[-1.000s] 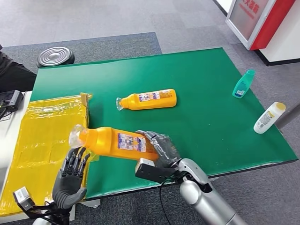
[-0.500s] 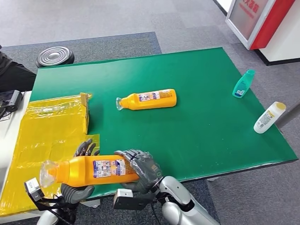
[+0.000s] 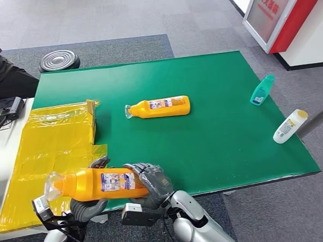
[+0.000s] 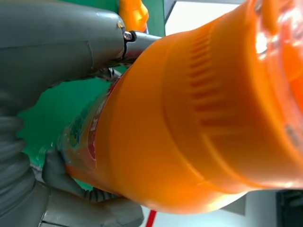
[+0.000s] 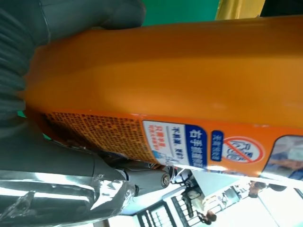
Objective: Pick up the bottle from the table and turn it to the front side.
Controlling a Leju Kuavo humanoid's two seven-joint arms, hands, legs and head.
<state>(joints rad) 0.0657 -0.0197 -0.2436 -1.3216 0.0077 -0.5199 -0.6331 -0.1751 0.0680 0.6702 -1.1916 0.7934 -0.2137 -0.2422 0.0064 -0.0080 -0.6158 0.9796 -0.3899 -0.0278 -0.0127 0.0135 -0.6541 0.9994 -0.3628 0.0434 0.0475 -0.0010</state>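
a yellow plastic sheet (image 3: 49,138) covers the table's edge at about 9 o'clock, with a dark round stool (image 3: 59,60) on the floor beyond it at 11 o'clock. at 7 o'clock, off the near edge of the green table (image 3: 213,126), the left hand (image 3: 88,204) cradles the held orange bottle (image 3: 97,184) from below, its fingers curled up around the body just behind the neck; in the left wrist view the thumb (image 4: 64,38) lies along one side of the bottle and darker fingers (image 4: 89,194) wrap the other. the bottle lies level, clear cap pointing toward 9 o'clock, label facing up at the camera. at 6 o'clock the right hand (image 3: 152,182) is clamped around the bottle's base end, fingers folded over the top; the right wrist view shows the bottle's printed label (image 5: 200,146) close against the fingers. a second orange bottle (image 3: 159,107) lies on its side near the table's centre, cap toward 9 o'clock. at 2 o'clock a teal bottle (image 3: 262,90) lies near the far right edge, and at 3 o'clock a white bottle with a yellow cap (image 3: 289,126) lies at the right edge.
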